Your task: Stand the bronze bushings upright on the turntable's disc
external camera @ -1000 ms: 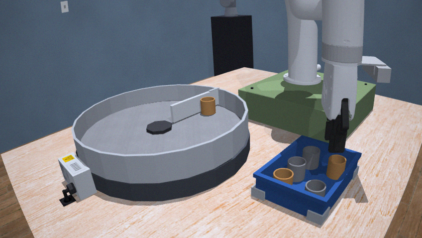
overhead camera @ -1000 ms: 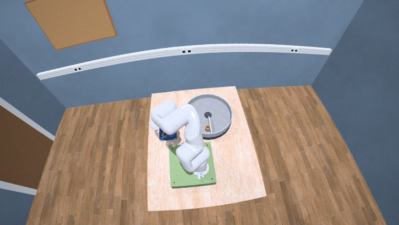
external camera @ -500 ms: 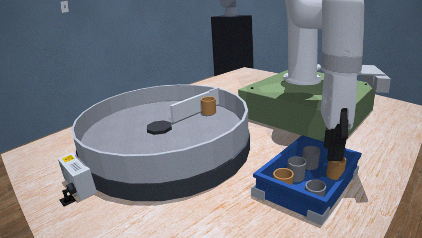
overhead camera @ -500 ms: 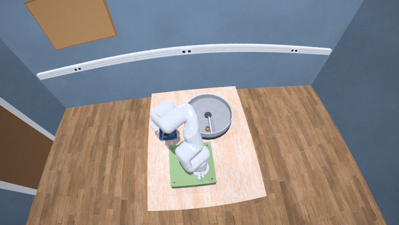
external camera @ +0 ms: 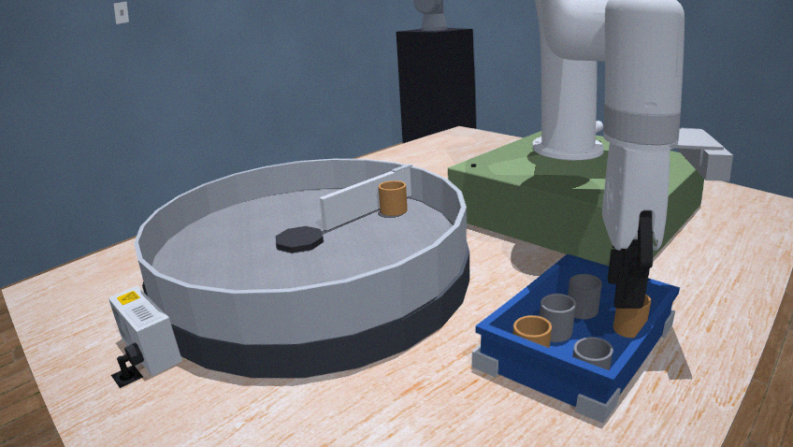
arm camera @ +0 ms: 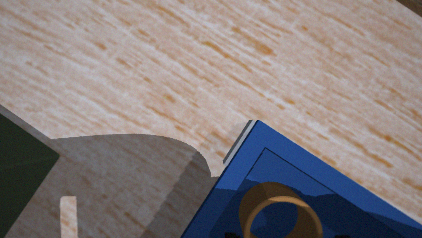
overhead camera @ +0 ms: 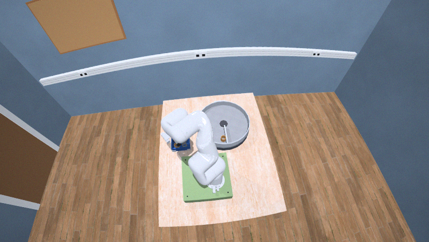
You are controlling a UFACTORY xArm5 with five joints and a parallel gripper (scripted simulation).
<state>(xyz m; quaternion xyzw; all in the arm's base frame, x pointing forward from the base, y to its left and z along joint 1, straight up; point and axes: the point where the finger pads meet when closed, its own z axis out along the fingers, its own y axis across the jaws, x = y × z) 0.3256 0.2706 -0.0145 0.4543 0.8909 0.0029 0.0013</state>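
My gripper is open and reaches down into the blue crate. Its dark fingers stand around the top of an upright bronze bushing at the crate's right side. A second bronze bushing stands at the crate's front left. Three steel bushings stand in the crate too. A third bronze bushing stands upright on the turntable's grey disc, beside a white vane and away from the dark hub.
The turntable has a tall grey rim and a small control box at its front left. The arm's green base plate lies just behind the crate. A black pedestal stands beyond the table.
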